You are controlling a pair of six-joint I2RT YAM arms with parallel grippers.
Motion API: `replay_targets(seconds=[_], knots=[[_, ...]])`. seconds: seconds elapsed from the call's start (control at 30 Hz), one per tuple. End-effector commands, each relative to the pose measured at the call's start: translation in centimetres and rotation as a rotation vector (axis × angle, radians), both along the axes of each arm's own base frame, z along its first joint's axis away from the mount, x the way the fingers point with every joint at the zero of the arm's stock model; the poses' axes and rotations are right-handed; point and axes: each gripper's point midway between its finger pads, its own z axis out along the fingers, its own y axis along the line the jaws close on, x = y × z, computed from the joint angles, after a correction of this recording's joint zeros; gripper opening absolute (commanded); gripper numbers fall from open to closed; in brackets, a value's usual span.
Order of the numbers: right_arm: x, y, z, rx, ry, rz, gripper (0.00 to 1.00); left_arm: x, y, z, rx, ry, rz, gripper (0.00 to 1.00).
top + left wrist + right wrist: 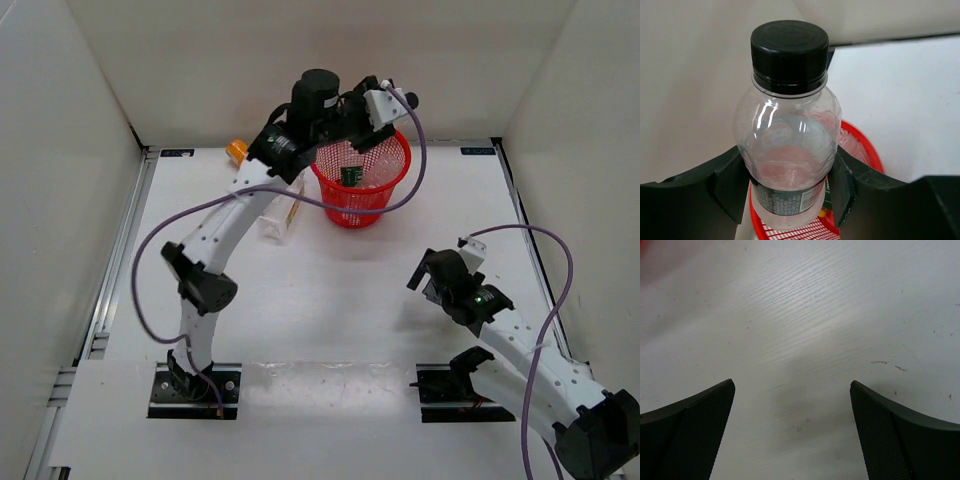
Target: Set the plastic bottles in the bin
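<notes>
Here, the tabletop: white and flat, with thin wood lines and tiny specks that show in the right wrist view.
Room: plain white walls stand at the left, the back and the right of the tabletop.
Bin: red, round and made of mesh, standing at the back near the middle of the tabletop.
Left gripper: up over the bin, closed on a clear bottle with a black cap; one dark finger presses each side of the bottle's body.
Held bottle: its cap end sticks out past the fingers, a dark label sits low on it, and the bin's red rim shows right behind it.
Right gripper: spread wide and holding nothing, over the tabletop on the right, well apart from the bin.
Inside the bin: a green-labelled thing shows from above.
Orange bottle: at the back left, mostly hidden behind the left arm.
Squarish clear bottle: just left of the bin, partly covered by the left arm.
Hard to see: from above, the held bottle is partly hidden by the left gripper. How many bottles lie in the bin, I cannot tell.
</notes>
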Motion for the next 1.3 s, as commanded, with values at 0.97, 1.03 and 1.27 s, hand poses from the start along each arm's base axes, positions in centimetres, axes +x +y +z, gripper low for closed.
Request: replay_targets(seconds=[0.97,1.03,1.27], knots=[[7.4,21.2,14.1,0.179,-0.216,0.441,0.99,2.6,38.3,-11.4,-0.034,0.292,1.453,1.00],[9.0,24.2,13.0,0.188,-0.167,0.464,0.99,0.0,41.2,-13.7,-0.048,0.346,1.498,1.00],[12.9,33.1,10.7,0.188,-0.057,0.449,0.99,-7.3,47.2,-18.5,-0.071,0.433,1.581,1.00]])
